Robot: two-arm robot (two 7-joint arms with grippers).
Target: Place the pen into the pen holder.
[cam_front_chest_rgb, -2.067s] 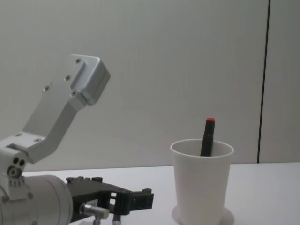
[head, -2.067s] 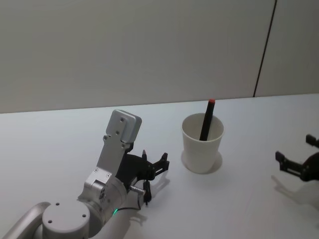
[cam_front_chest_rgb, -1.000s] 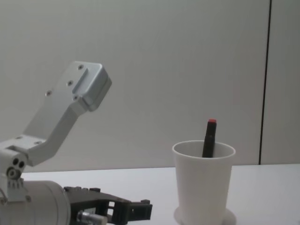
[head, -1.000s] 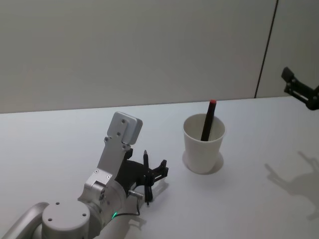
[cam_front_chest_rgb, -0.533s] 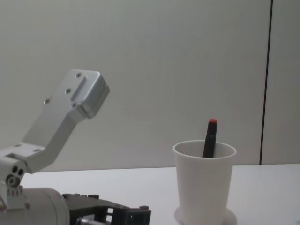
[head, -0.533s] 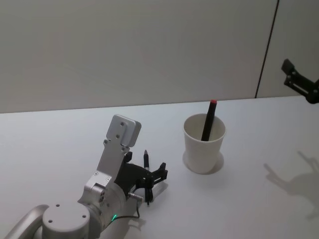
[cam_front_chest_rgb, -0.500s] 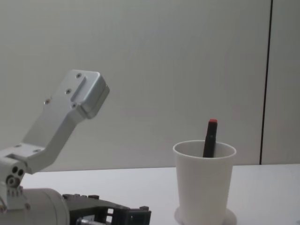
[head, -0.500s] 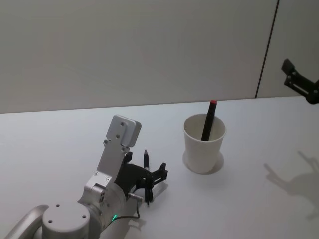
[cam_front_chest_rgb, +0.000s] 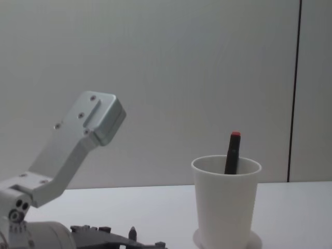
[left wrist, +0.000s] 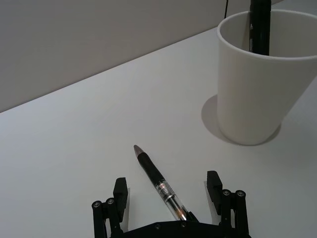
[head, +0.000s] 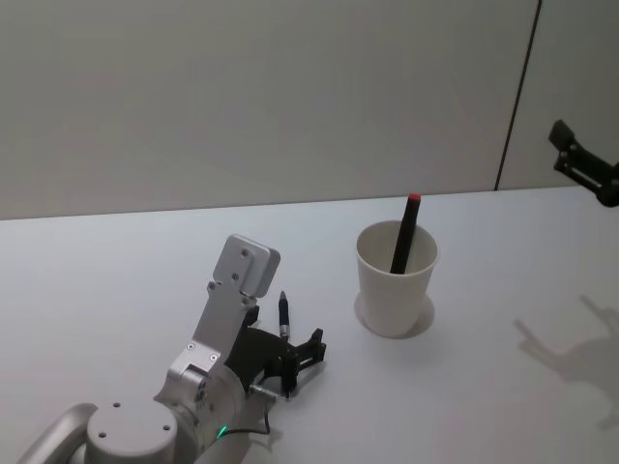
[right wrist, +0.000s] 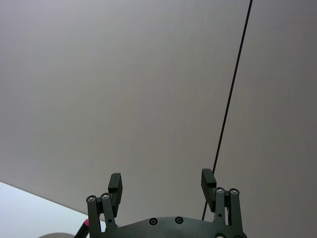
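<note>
A pen (left wrist: 156, 181) with a black grip and clear barrel lies flat on the white table (head: 116, 280), its tip toward the wall. My left gripper (left wrist: 167, 186) hangs low over the pen's rear end, open, one finger on each side and neither touching it. In the head view the pen (head: 284, 314) pokes out ahead of the left gripper (head: 295, 360). The pen holder (head: 397, 278), a white paper cup, stands upright to the right, with a black red-capped pen (head: 405, 232) leaning inside. My right gripper (head: 583, 172) is raised high at the far right, open (right wrist: 161, 180).
The pen holder (cam_front_chest_rgb: 226, 202) stands a short way ahead and to the right of the left arm's silver link (cam_front_chest_rgb: 78, 150). A grey wall with a dark vertical seam (head: 515, 97) runs behind the table.
My left gripper has sunk lower toward the table and drawn back slightly, so more of the pen shows ahead of it. The right gripper rose from table height earlier and now holds still.
</note>
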